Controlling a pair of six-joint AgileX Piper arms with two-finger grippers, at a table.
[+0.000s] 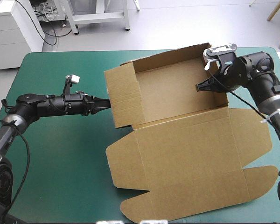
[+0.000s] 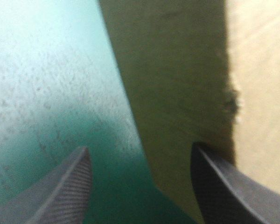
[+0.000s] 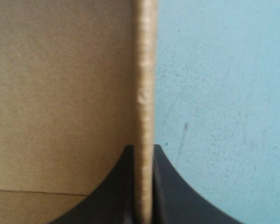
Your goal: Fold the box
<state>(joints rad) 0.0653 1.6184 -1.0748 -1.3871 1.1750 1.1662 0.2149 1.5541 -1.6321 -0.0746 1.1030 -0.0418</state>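
The brown box (image 1: 177,93) stands as an open tray toward the table's far side, walls raised. Its lid (image 1: 191,154) lies flat toward the front, side flaps spread. My left gripper (image 1: 106,103) comes in level from the left, at the tray's left wall (image 1: 123,100). In the left wrist view this gripper (image 2: 140,148) is open, with the wall's edge (image 2: 177,93) reaching in between the fingers (image 2: 70,186). My right gripper (image 1: 201,87) is at the tray's right wall, its tips inside the tray. In the right wrist view it (image 3: 144,156) is shut on the box, pinching the upright board's edge (image 3: 145,70).
The lid's front flap (image 1: 196,198) reaches close to the table's front edge. Teal-green cover (image 1: 60,154) shows left of the box and under the left arm. The tray's far wall (image 1: 168,58) stands a little short of the table's far edge.
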